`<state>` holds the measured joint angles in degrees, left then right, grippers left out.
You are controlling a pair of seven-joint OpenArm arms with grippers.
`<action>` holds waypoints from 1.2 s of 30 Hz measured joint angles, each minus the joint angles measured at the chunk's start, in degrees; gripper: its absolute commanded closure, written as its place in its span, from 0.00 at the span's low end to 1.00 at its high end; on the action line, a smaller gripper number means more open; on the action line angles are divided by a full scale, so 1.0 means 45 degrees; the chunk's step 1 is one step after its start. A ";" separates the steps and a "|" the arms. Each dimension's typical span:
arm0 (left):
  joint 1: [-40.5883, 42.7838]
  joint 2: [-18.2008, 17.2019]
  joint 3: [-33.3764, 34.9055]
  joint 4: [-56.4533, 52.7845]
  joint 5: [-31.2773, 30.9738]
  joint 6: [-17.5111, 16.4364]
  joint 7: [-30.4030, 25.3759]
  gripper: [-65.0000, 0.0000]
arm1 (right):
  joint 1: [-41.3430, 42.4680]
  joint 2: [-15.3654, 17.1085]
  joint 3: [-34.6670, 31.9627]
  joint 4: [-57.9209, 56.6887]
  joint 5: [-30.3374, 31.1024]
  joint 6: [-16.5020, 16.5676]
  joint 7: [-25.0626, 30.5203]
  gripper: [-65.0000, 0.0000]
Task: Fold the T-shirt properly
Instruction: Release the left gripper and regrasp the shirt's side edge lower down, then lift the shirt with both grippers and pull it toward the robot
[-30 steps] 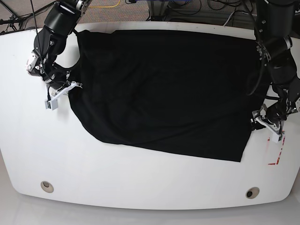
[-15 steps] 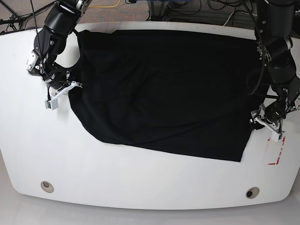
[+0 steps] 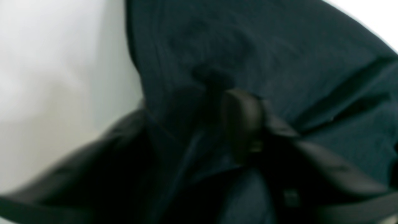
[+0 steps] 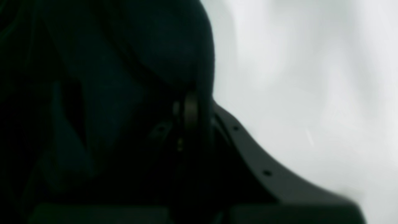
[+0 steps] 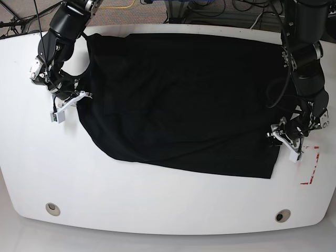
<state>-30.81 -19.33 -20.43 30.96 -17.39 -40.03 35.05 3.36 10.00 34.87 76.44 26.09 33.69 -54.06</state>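
A white rounded worktop (image 5: 157, 199) fills the frame, with two round grommet holes (image 5: 52, 208) near its lower edge, red tape marks (image 5: 311, 170) lower right, cables (image 5: 236, 8) beyond the top edge.

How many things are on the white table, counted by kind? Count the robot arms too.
T-shirt: 1
Robot arms, left and right: 2
Red tape mark: 1
Round holes in the table, one and another: 2
Total: 6

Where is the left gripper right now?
In the base view, the left gripper sits at the table's right side, at the edge of the plain black cloth T-shirt, near its lower right corner.
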 measured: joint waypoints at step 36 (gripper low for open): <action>0.2365 0.0525 -0.1462 1.1565 0.0296 -0.0073 0.6373 1.00 | 0.0398 0.0894 -0.0165 0.5338 -0.0092 0.0087 -0.1953 1.00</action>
<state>-20.16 -16.97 -27.00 83.00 -16.05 -40.36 63.72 5.15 14.02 34.13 100.47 25.67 34.09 -62.85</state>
